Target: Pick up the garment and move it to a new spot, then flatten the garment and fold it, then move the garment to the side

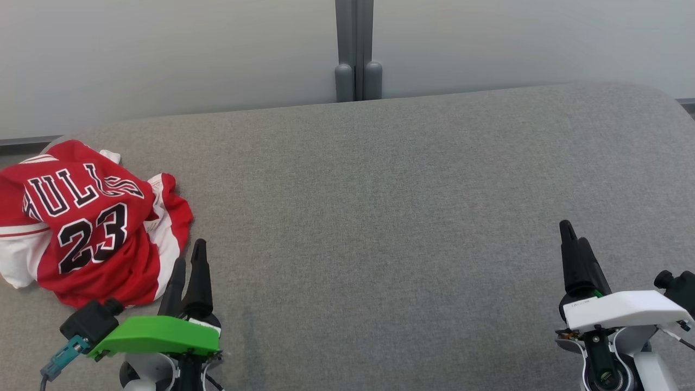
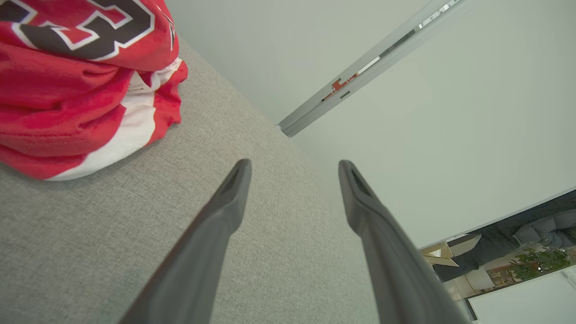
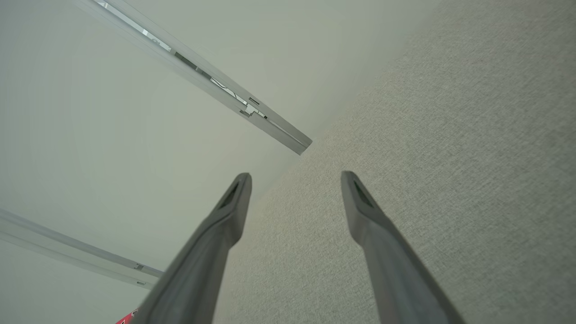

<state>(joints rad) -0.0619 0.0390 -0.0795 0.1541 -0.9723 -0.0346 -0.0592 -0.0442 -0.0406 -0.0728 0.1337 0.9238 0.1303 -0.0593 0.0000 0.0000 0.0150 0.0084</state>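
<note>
A red basketball jersey point(image 1: 81, 217) lies crumpled in a heap at the robot's far left on the grey fabric-covered bench point(image 1: 380, 217), close to the bench's rounded left corner. Its front is turned up enough to read black, white-edged lettering, "ULLS" with the first letter partly folded under, over the number 23. White side panels and trim show along its right and lower left edges. In the left wrist view the jersey point(image 2: 67, 90) sits at the upper left, bunched in soft folds, with a white stripe running down to the bench fabric point(image 2: 135, 247).

The left gripper point(image 1: 189, 252) hovers just beside the jersey's lower right hem, fingers pointing away from the robot. Its jaws stand apart, and the left wrist view shows the gripper point(image 2: 294, 164) over bare grey fabric, clear of the cloth. A bright green cover point(image 1: 157, 334) caps that wrist.

The right gripper point(image 1: 574, 233) is well apart from the jersey, at the robot's right over the bench, under a white cover point(image 1: 624, 309). Its jaws are also spread wide, as the right wrist view of the gripper point(image 3: 295, 176) shows.

Behind the bench stand pale wall panels point(image 1: 163, 54), joined at a grey post point(image 1: 355, 54).
</note>
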